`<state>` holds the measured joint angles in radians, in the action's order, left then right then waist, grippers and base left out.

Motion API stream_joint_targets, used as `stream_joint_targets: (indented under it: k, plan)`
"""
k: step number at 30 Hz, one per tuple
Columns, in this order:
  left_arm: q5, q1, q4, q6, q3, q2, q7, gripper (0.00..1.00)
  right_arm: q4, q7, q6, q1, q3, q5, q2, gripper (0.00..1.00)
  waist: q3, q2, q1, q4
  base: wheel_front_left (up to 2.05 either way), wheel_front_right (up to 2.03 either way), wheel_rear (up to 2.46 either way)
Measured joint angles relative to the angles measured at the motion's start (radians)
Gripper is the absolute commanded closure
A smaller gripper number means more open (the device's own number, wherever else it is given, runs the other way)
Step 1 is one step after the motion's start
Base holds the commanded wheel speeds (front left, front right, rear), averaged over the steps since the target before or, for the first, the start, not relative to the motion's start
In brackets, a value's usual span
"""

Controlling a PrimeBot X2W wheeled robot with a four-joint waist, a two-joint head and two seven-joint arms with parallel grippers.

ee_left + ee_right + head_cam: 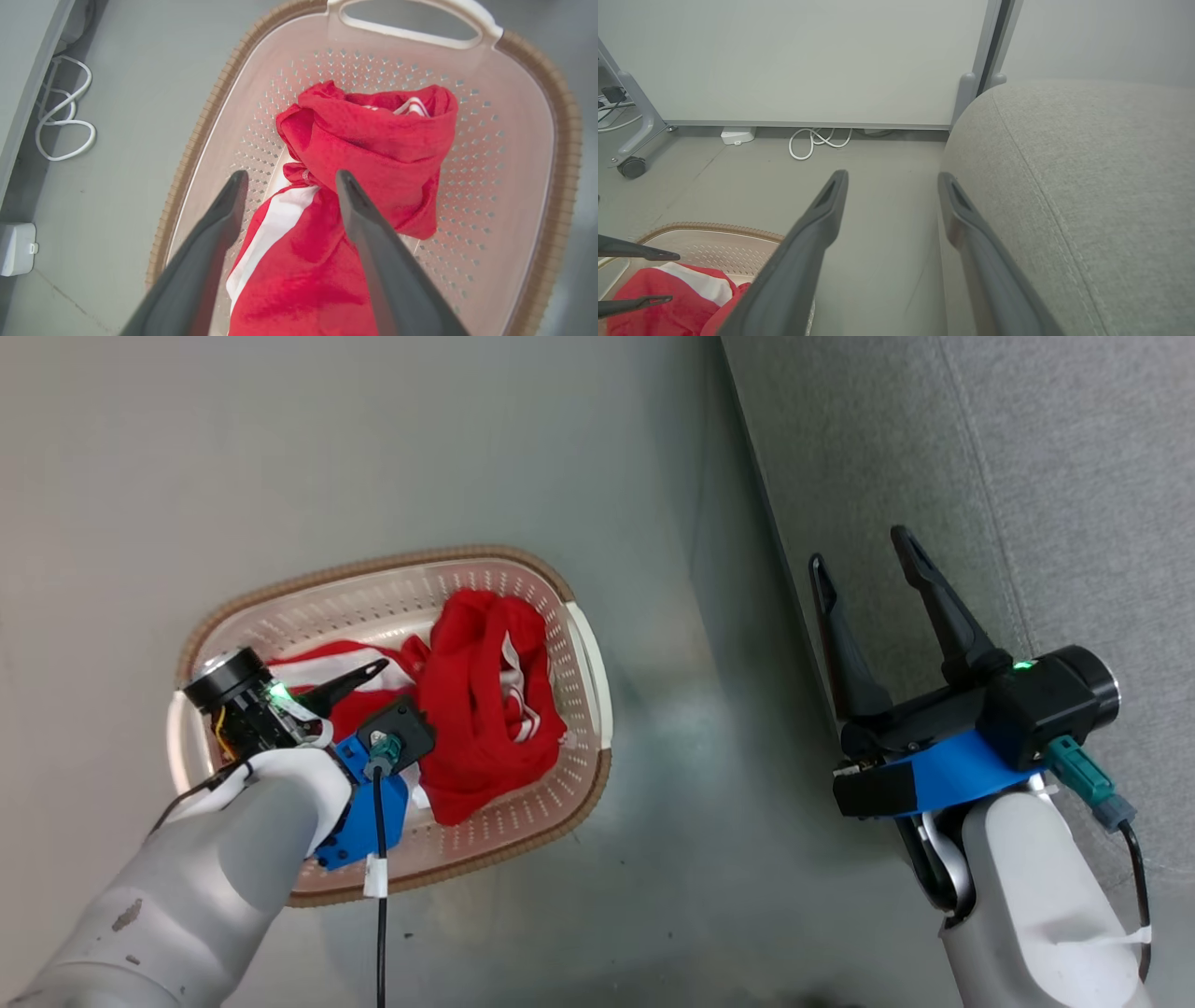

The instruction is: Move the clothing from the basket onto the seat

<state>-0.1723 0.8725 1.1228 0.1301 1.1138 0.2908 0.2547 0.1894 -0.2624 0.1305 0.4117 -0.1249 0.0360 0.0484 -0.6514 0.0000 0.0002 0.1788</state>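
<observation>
The clothing (pixel 485 700) is a bright-red bundle with white stripes lying in the basket (pixel 373 569), a cream perforated tub with a brown rim on the grey floor. My left gripper (pixel 290 175) hangs open just above the bundle, its fingers straddling a white-striped fold (pixel 280 219) without gripping it. The seat (pixel 1027 476), a light-grey woven cushion, fills the right. In front of its edge my right gripper (pixel 859 549) stands open and empty. The right wrist view shows the seat (pixel 1087 186), the basket's corner (pixel 714 228), the clothing (pixel 682 312) and the left gripper (pixel 672 277).
Bare grey floor (pixel 709 756) separates basket and seat. A looped white cable (pixel 817 140) and a small white box (pixel 738 135) lie by the wall panel beyond. A frame leg on a caster (pixel 630 165) stands at the far left.
</observation>
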Motion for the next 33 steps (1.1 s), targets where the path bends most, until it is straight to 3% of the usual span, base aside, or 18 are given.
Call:
stream_joint_targets:
  k: [4,9,33]
  plan:
    - [-0.041,0.032,0.042,0.000,0.100,0.008,-0.030,0.00,-0.020,0.000,0.000,0.019,-0.005,0.000,0.000,0.00,-0.055,0.0000,0.0000,0.015,0.00,0.00,0.00]
    - [-0.068,0.072,0.071,0.000,0.152,0.029,-0.093,0.00,-0.056,0.000,0.000,0.049,-0.024,0.000,0.000,0.00,-0.119,0.0000,0.0000,0.031,0.00,0.00,0.00]
    - [0.013,0.176,0.083,0.000,0.166,0.093,-0.303,0.00,-0.202,0.000,0.000,0.097,-0.048,0.002,0.000,0.00,-0.355,0.0000,-0.0001,0.085,0.00,0.00,0.00]
